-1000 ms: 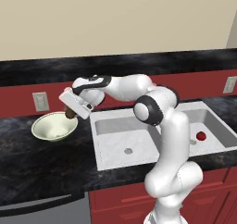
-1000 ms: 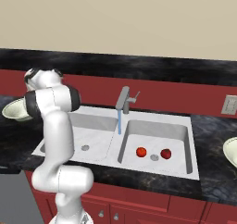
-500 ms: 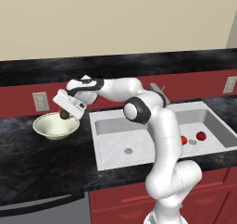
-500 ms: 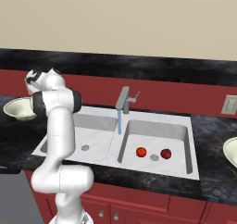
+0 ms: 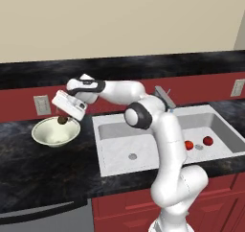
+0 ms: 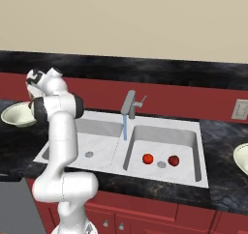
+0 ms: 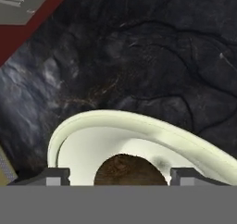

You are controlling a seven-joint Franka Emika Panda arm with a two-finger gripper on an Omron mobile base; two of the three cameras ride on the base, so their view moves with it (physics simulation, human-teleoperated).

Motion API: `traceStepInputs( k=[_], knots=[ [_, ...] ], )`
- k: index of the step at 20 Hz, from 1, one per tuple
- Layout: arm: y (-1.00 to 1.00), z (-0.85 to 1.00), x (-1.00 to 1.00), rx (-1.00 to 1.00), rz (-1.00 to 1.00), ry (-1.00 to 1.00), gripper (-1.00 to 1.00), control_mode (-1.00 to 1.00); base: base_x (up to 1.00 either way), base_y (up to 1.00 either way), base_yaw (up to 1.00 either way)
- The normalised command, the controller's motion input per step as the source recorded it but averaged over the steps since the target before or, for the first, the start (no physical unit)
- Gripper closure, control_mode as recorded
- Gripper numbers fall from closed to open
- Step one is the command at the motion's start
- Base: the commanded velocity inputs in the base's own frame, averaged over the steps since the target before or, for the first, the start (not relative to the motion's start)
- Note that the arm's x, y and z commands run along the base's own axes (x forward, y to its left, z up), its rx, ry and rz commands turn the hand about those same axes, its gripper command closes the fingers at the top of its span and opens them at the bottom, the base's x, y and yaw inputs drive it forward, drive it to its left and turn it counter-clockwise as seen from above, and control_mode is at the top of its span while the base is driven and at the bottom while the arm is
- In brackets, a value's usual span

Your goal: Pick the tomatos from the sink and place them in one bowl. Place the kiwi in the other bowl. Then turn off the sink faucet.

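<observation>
Kiwi above the pale bowl on the dark worktop, between the fingertips of the pincer; its long axis cannot be judged. In the hand view the fingertips stand apart, clear of the kiwi on both sides. Two tomatoes lie beside the drain in the sink's right basin; the faucet runs water. A wall outlet sits behind the bowl.

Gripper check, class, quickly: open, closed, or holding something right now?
Gripper: open, fingers spread either side of the kiwi above the bowl; no grip visible.
</observation>
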Motion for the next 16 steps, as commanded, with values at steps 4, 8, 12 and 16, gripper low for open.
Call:
traceStepInputs(
  k=[4, 8, 12, 16],
  knots=[
    [-0.27, 0.03, -0.45, 0.04, 0.0, -0.1, -1.0, -1.0, 0.0, 0.0, 0.0],
    [-0.61, 0.34, -0.58, 0.13, 0.0, -0.16, -1.0, -1.0, 0.0, 0.0, 0.0],
    [-0.9, 0.44, -0.46, 0.08, -0.05, -0.16, -1.0, -1.0, 0.0, 0.0, 0.0],
    [-0.99, 0.05, -0.5, 0.0, -0.06, -0.14, -1.0, -1.0, 0.0, 0.0, 0.0]
  ],
)
